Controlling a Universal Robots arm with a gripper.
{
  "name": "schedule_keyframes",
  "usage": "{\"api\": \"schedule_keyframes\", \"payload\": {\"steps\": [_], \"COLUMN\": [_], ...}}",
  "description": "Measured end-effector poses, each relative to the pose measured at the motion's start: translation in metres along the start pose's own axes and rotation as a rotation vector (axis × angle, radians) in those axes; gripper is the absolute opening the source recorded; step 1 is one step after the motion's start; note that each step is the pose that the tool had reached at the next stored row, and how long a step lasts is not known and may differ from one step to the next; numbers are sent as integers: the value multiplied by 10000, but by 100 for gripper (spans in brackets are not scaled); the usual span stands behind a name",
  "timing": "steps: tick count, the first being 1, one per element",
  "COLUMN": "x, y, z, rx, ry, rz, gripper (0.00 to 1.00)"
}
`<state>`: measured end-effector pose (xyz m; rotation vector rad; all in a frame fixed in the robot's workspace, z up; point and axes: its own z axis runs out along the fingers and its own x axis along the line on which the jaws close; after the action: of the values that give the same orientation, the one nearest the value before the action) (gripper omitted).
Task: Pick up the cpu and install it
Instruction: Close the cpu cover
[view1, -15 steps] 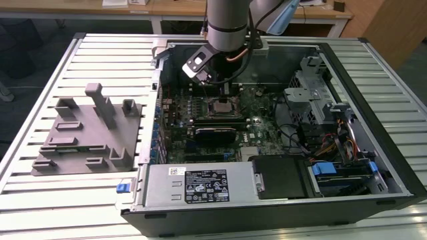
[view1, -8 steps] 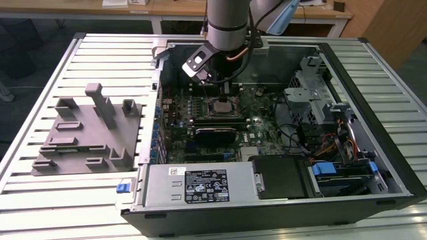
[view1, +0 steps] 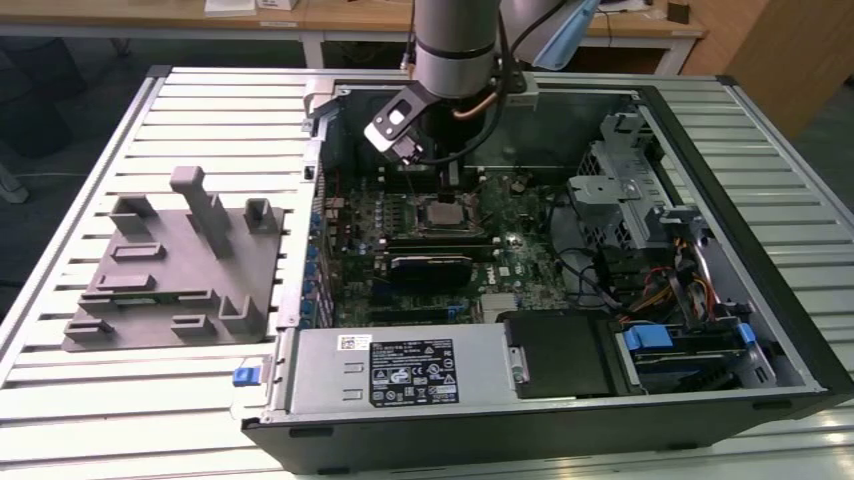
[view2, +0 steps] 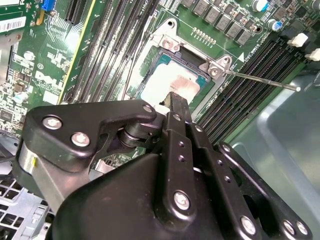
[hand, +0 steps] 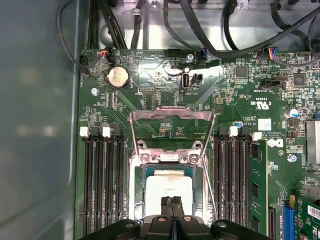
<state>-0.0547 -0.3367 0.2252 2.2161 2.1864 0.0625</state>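
A slatted metal table carries an open computer case. Inside, the cpu lies in the motherboard socket, silver top up. The gripper has its jaws closed together, tips right at the cpu's top.

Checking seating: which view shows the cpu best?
The first wrist view: the cpu faces the camera squarely in the socket, the tool covering one edge. The second wrist view shows it obliquely, partly behind the tool. The exterior view shows it from afar, beneath the arm.
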Motion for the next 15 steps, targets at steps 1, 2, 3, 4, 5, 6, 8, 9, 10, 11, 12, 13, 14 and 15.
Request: {"api": "schedule_keyframes", "payload": {"steps": [1, 2, 3, 4, 5, 6, 8, 9, 10, 11, 12, 13, 14, 15], "x": [0, 0, 0, 0, 0, 0, -1, 0, 0, 0, 0, 1, 1, 1], "y": [0, 0, 0, -1, -1, -1, -1, 0, 0, 1, 2, 3, 5, 6], "z": [-2, -4, -4, -4, -4, -5, -18, -28, -43, -59, -79, -106, -134, -162], "rx": [0, 0, 0, 0, 0, 0, 3, 1, 0, 1, 1, 0, 0, 1], "ry": [1, 3, 3, 4, 3, 3, -1, 2, 3, 3, 3, 4, 5, 4], "rz": [0, 0, 0, 0, -1, -2, -1, 0, 0, 0, 0, 0, 0, -1], "gripper": [11, 11, 11, 11, 11, 11, 11, 11, 11, 11, 11, 11, 11, 11]}}
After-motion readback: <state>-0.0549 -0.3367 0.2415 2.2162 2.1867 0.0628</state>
